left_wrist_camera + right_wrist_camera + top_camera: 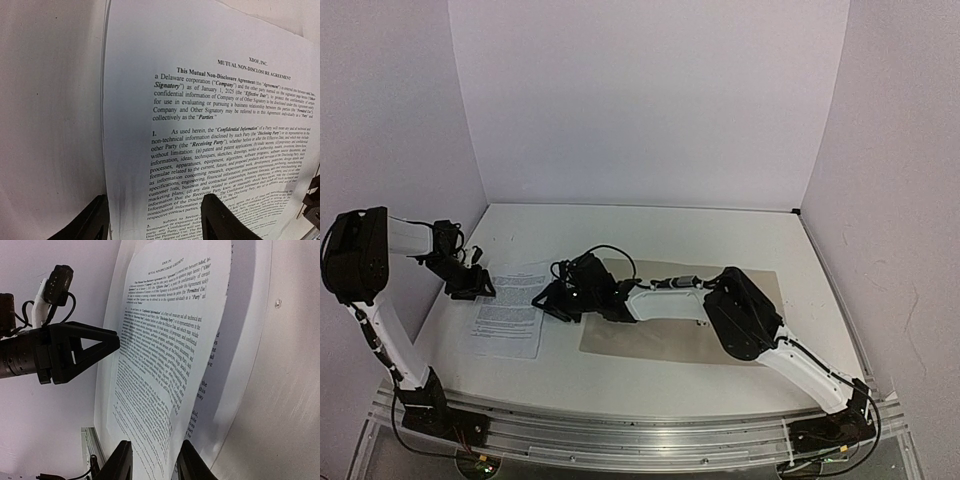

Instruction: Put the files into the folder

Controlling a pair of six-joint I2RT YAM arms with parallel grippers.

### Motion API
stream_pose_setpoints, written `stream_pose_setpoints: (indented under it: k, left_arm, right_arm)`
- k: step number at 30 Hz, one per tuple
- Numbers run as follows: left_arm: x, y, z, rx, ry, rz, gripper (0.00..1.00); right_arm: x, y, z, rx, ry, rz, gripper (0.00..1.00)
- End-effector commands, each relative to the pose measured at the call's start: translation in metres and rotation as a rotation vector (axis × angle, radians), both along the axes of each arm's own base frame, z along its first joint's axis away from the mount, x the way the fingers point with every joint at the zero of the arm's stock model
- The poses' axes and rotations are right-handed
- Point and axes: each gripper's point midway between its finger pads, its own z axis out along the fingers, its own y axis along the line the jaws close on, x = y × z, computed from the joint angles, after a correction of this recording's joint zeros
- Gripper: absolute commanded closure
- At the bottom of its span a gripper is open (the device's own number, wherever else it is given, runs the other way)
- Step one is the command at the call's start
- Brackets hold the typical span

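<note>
From above, the files [510, 318] lie on the tabletop [720, 235], just left of the folder [665, 345], which lies flat under the right arm. The left fingers [470, 284] are at the sheets' far-left edge and the right fingers [550, 300] at their right edge.

In the left wrist view, the left fingers [227, 222] stand open, astride the printed page's edge.

In the right wrist view, the right fingers [119, 462] stand apart with the raised top sheet [165, 340] between them.
</note>
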Motion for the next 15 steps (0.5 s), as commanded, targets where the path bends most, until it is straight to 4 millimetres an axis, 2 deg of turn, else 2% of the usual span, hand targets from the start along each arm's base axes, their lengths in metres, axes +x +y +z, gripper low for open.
stream_pose_setpoints:
  k: [1, 5, 8, 10, 13, 15]
  left_arm:
    - [0.001, -0.003, -0.004, -0.02, 0.017, -0.02, 0.37]
    - [0.0, -0.004, -0.004, -0.027, 0.019, -0.024, 0.37]
    - [0.0, -0.004, -0.004, -0.028, 0.019, -0.024, 0.37]
    - [-0.001, -0.005, -0.003, -0.03, 0.019, -0.025, 0.37]
    - [0.0, -0.004, 0.003, -0.026, 0.008, -0.031, 0.33]
    - [0.003, -0.004, 0.013, -0.023, -0.014, -0.039, 0.3]
  right_arm:
    - [0.005, 0.015, 0.001, 0.068, 0.011, 0.017, 0.7]
    - [0.006, 0.018, 0.001, 0.085, 0.01, 0.017, 0.77]
    - [0.004, 0.017, -0.002, 0.087, 0.023, 0.021, 0.91]
    - [0.004, 0.018, 0.006, 0.101, 0.011, 0.027, 1.0]
    - [0.006, 0.019, 0.03, 0.12, -0.035, 0.029, 1.0]
    - [0.009, 0.018, 0.052, 0.136, -0.071, 0.021, 1.0]
